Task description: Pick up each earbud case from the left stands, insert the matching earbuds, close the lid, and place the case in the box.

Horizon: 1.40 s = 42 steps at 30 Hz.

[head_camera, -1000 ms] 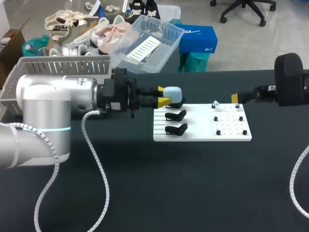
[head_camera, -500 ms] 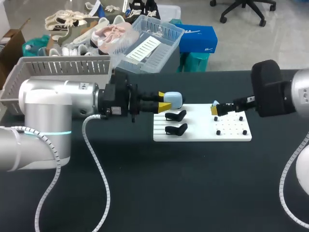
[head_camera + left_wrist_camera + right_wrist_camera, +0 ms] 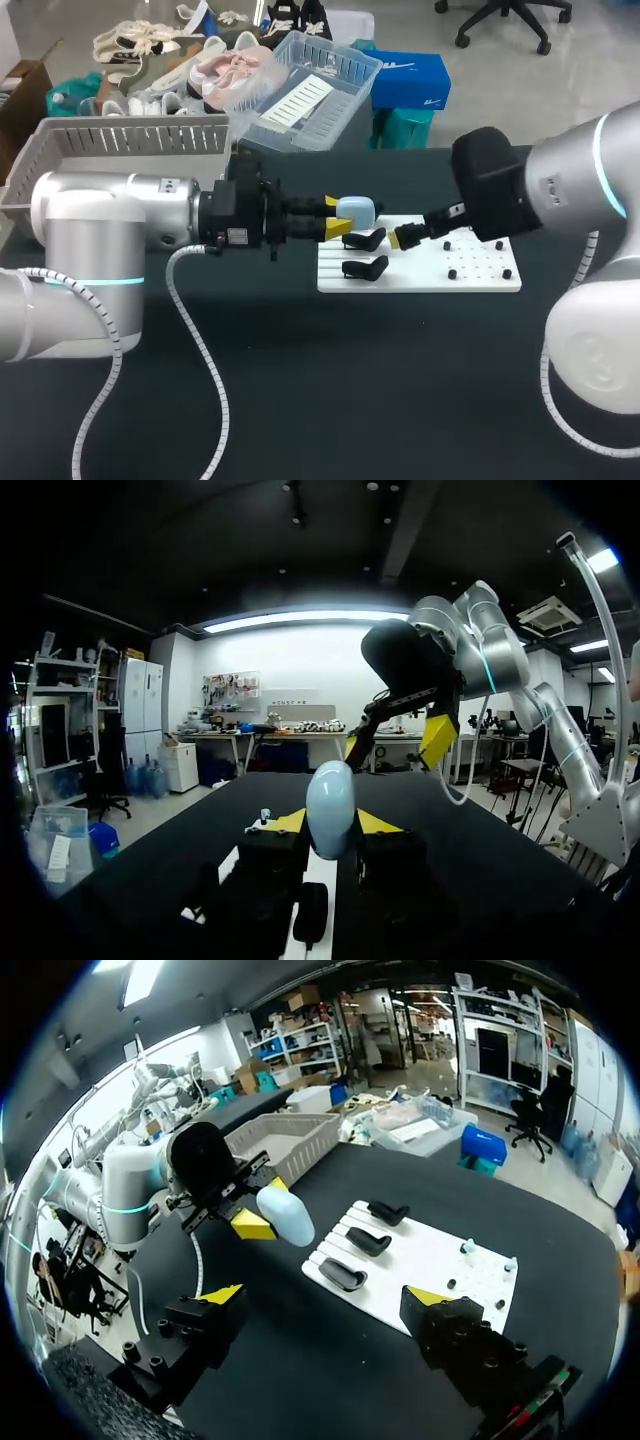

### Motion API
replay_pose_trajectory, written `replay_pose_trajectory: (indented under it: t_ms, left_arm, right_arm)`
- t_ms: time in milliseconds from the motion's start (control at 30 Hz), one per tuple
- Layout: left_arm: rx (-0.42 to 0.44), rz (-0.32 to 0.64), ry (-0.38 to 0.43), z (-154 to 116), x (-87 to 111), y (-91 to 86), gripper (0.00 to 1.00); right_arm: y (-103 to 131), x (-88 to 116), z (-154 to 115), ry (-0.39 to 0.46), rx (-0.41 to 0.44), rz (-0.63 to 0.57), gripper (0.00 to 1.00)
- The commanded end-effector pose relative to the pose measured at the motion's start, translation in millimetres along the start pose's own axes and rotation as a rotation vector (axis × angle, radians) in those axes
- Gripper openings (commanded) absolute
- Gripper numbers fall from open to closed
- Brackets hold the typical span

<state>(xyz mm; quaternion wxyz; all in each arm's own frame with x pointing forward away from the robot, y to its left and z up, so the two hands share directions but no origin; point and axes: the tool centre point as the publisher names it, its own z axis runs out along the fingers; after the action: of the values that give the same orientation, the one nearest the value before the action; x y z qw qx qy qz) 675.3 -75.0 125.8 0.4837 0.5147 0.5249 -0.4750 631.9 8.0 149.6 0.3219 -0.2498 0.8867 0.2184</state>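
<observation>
My left gripper (image 3: pixel 338 217) is shut on a pale blue earbud case (image 3: pixel 357 209) and holds it in the air over the far left corner of the white board (image 3: pixel 420 281). Seen from the left wrist, the case (image 3: pixel 330 808) stands upright between the yellow fingertips (image 3: pixel 290 821). Below it, three black stands (image 3: pixel 365 240) lie bare. My right gripper (image 3: pixel 398 240) hangs open over the board's middle, just right of the case, with nothing in it. From the right wrist, the case (image 3: pixel 285 1215) is ahead of that gripper (image 3: pixel 325 1295). Small earbuds (image 3: pixel 466 1247) sit on pegs at the board's far side.
A grey slotted basket (image 3: pixel 120 140) stands at the table's back left, behind my left arm. The white board carries several small black pegs (image 3: pixel 452 272) on its right half. Dark tabletop (image 3: pixel 330 390) stretches in front of the board.
My right arm has swung in from the right edge, leftward across the board, to just beside the case. The left gripper kept its hold and hardly shifted.
</observation>
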Motion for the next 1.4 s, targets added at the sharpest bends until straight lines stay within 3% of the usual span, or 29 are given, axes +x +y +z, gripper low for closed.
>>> replay_pose_trajectory:
  t_ms: [33, 400, 1400]
  left_arm:
    - [-0.007, 0.001, 0.0, 0.7, 0.0, -1.4, 0.0]
    - [-0.002, 0.055, 0.019, -0.2, 3.7, -1.3, 0.0]
    - [-0.005, 0.057, 0.019, -0.9, 5.6, -0.6, 0.0]
  right_arm:
    - [3.4, -5.8, 9.7, 0.0, 0.055, 0.007, 1.0]
    - [9.8, -10.6, 12.6, -0.003, 0.048, 0.0, 1.0]
    - [1.0, -26.3, 44.1, 0.05, 0.054, 0.057, 1.0]
